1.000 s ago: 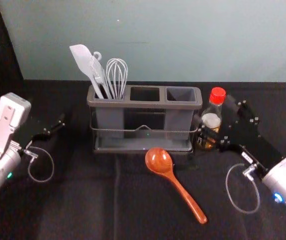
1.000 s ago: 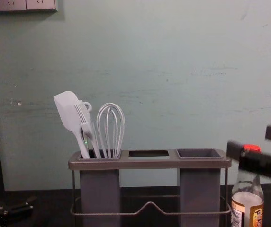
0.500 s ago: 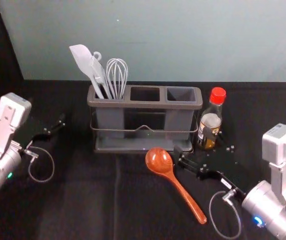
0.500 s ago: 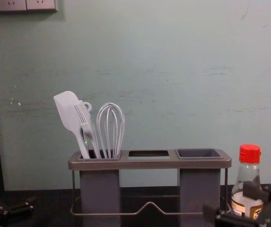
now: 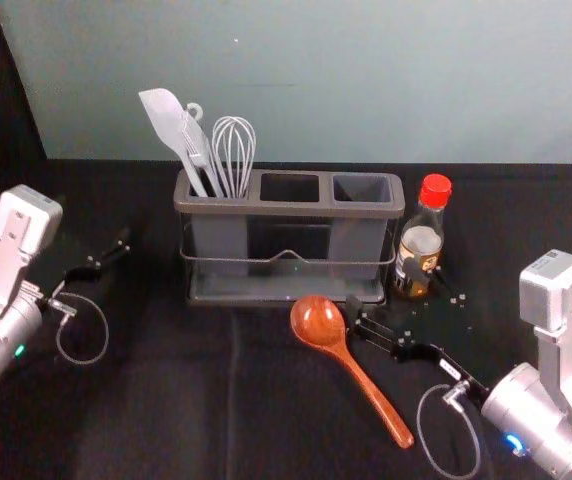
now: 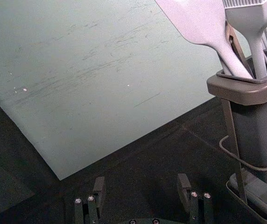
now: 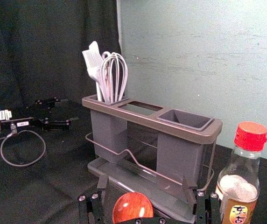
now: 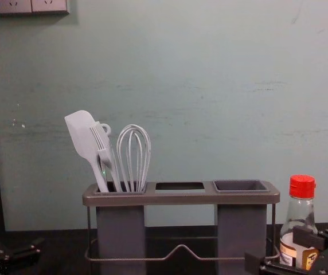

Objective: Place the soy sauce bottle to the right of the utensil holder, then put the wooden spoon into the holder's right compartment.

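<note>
Red-capped glass soy sauce bottle [image 5: 421,241] looks placed, mid-right. Black right gripper [image 5: 383,287], spread nearby, should next grasp that brown wooden spoon [image 5: 318,321].

Both arms [image 5: 556,292] are silver-white, with looped grey cables [image 5: 107,330]; the left hand [image 5: 124,246] and the right hand [image 5: 381,285] are black, with small silver screws [image 7: 94,196].

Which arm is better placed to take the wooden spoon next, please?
Right, probably: the right gripper is open near the wooden spoon, while the left gripper is left of the utensil holder.
</note>
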Robot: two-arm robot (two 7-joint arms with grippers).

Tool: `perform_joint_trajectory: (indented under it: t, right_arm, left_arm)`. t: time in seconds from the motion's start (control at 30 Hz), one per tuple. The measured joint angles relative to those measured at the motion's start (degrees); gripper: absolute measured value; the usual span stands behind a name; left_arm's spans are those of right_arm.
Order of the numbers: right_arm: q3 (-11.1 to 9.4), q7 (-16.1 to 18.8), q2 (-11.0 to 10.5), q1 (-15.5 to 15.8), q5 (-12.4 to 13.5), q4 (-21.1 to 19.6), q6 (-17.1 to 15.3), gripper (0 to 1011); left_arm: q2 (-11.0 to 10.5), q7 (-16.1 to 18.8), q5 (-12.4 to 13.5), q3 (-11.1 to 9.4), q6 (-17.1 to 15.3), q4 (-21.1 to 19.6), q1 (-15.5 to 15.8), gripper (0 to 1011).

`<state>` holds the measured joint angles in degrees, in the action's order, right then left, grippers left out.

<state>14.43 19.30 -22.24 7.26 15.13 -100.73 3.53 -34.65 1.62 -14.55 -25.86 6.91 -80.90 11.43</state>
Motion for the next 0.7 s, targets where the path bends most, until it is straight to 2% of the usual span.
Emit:
perform_joint_trajectory:
  t: [0.7]
  right_arm:
    - [-0.1, 0.0, -0.1, 0.0, 0.1, -0.2, 0.1, 1000]
  left_arm:
    - [0.0, 0.0, 0.0, 0.0, 0.0, 0.0, 0.0, 1000]
